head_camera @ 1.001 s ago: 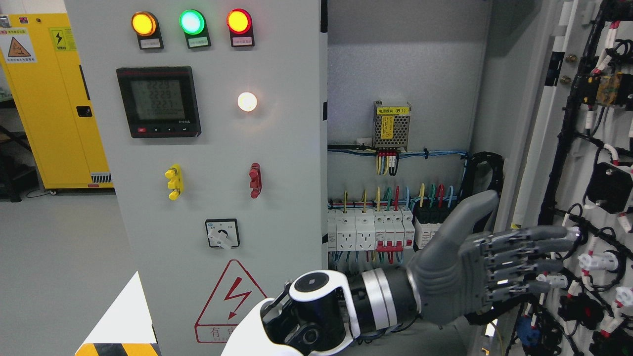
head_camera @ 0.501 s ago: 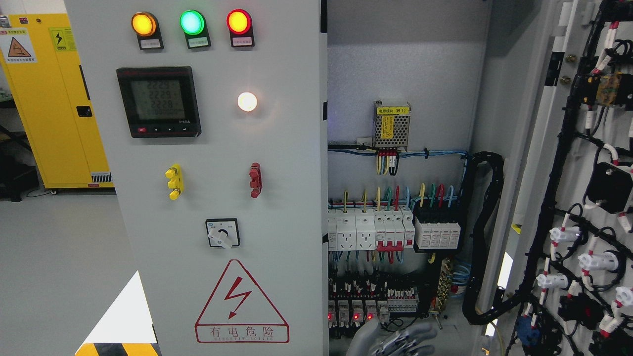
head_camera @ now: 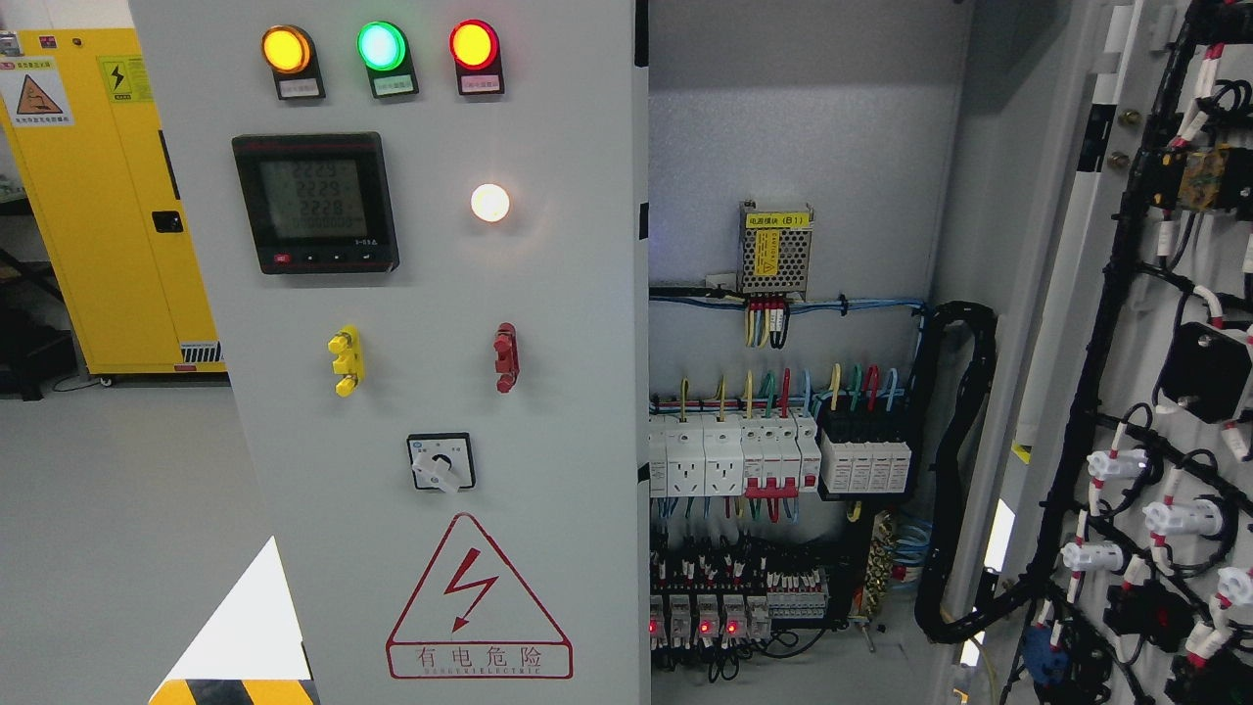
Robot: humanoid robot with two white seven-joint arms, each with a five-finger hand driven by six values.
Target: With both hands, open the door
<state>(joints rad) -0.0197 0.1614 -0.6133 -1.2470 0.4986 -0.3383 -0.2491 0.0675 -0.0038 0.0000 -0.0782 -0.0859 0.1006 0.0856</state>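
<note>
The right door [head_camera: 1155,294] of the electrical cabinet stands swung wide open at the right edge, and we see its inner face with black cable bundles [head_camera: 1096,392] and white connectors [head_camera: 1116,465]. The left door [head_camera: 431,343] is closed; it is a flat, smooth grey metal panel. On it sit three round lamps [head_camera: 380,46] in amber, green and red, a square black meter [head_camera: 315,203], a rotary switch [head_camera: 440,462] and a red triangular warning sign [head_camera: 478,597]. Inside the cabinet [head_camera: 793,147] we see a perforated metal power supply [head_camera: 775,250] and, below it, a row of white breakers [head_camera: 734,455] with coloured wires. Neither hand shows in the view, so we cannot tell their state. A yellow cabinet [head_camera: 108,196] stands behind at the left.
</note>
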